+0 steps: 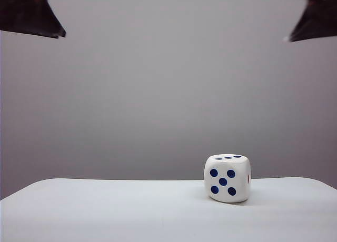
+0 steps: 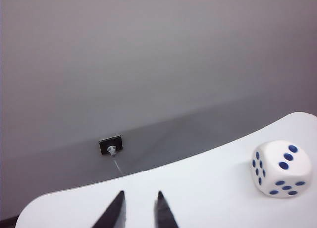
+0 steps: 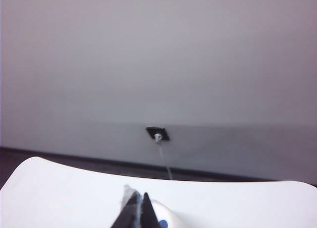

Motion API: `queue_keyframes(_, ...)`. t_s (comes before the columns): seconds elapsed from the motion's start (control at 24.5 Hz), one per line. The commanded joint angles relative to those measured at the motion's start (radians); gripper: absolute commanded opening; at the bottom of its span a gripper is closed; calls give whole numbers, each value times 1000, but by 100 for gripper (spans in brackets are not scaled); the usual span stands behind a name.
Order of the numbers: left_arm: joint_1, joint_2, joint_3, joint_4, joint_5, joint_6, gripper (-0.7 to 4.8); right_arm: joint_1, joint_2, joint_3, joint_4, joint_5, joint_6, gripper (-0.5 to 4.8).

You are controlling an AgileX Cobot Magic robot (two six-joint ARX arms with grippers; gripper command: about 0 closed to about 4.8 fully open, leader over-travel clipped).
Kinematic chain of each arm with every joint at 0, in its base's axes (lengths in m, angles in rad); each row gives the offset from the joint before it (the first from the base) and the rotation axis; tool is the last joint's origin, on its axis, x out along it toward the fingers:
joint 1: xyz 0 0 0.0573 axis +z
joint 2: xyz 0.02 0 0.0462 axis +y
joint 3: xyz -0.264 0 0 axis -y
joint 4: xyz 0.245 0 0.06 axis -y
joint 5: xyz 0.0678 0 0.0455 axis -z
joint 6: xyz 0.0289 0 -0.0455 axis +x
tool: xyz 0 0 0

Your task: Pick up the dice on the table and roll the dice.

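The dice sits on the white bench, right of the middle in the exterior view, five pips facing the camera. The left pincer hovers high over the bench, fingers parted and empty, dice off to one side. The right pincer is clenched, high above the dice.

a plain grey wall fills the space behind the bench, smooth and bare, lit softly and evenly with a slightly darker tone toward its lower part. low on the wall sits a small black plate with a pale plug in it, and a thin light cable hangs down from it. in the right wrist view a dark strip runs along the wall's foot.
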Motion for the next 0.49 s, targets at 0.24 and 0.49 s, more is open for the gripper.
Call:
queue_keyframes(0.24, -1, 296, 193, -124, 145, 43, 79, 2, 361, 215, -114, -124, 3, 91)
queue_keyframes(0.49, -16, 410, 195, -137, 273, 42, 79, 23, 566, 244, -153, -204, 4, 479)
